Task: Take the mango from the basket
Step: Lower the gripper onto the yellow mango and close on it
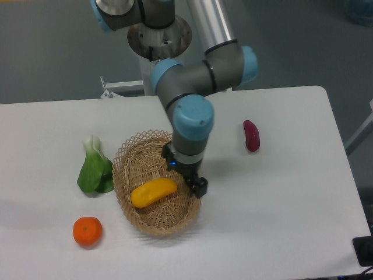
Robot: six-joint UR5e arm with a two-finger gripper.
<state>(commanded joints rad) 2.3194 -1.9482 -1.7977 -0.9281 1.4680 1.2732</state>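
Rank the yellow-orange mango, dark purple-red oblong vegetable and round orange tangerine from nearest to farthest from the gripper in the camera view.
1. Yellow-orange mango, in the wicker basket, beside the gripper.
2. Dark purple-red oblong vegetable, to the image's upper right.
3. Round orange tangerine, at lower left.

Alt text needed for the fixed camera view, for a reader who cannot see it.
A robot arm's gripper hangs over the right side of a wicker basket holding a yellow-orange mango. On the white table lie a leafy green, a tangerine and a purple vegetable.
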